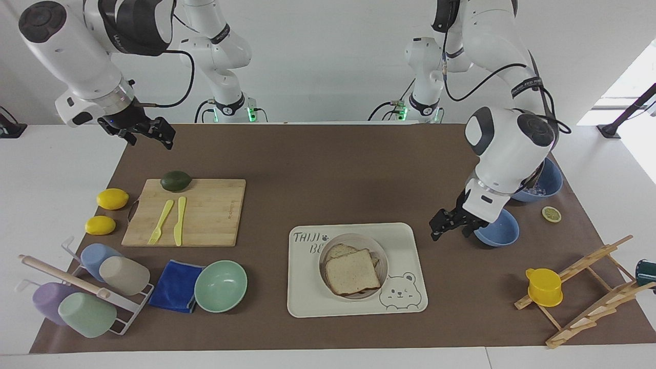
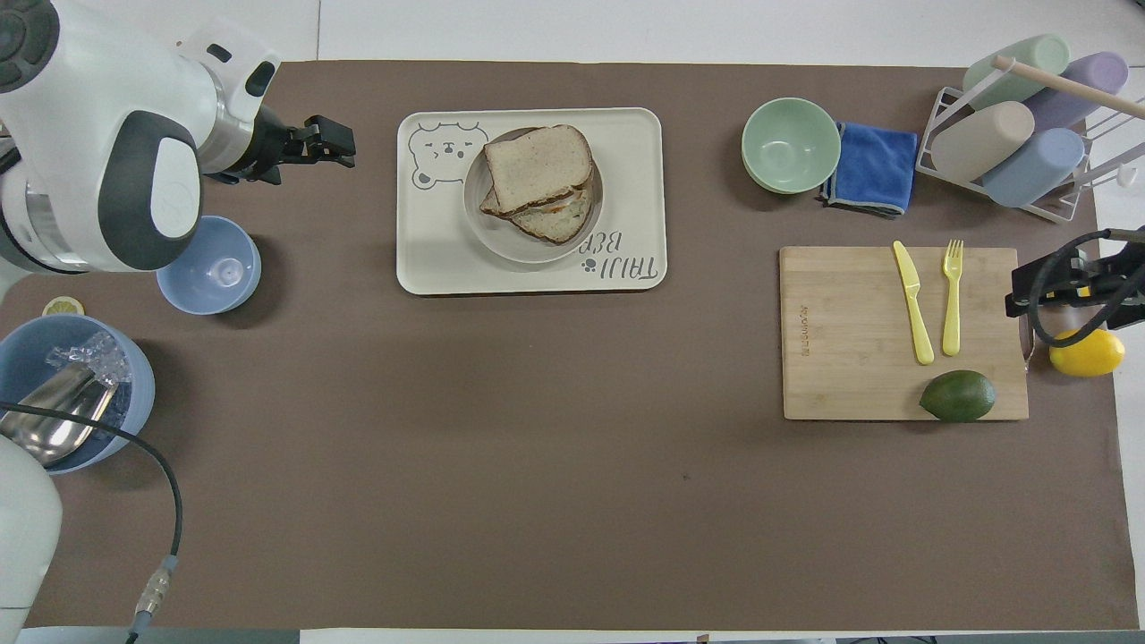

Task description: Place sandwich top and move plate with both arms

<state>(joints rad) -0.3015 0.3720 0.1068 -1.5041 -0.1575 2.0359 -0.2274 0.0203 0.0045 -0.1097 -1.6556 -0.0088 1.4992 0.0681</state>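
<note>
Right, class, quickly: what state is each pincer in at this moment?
Left pincer: open, holding nothing, over the brown mat beside the cream bear-printed tray.
Right pincer: open, holding nothing, waiting.

facing view: high camera across the surface (image 1: 328,169), looking toward the robot bases. overhead view: high above the robots' end, looking steeply down. both cover the whole brown mat (image 2: 537,429), half a turn apart.

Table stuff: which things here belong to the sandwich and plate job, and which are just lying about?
For the job:
- top bread slice, on the sandwich
- plate, on the bear tray
- left end effector, open, empty
- right end effector, open, waiting

Lying about:
- cutting board, knife, fork, avocado
- lemons
- green bowl, blue bowls
- blue cloth
- cup rack
</note>
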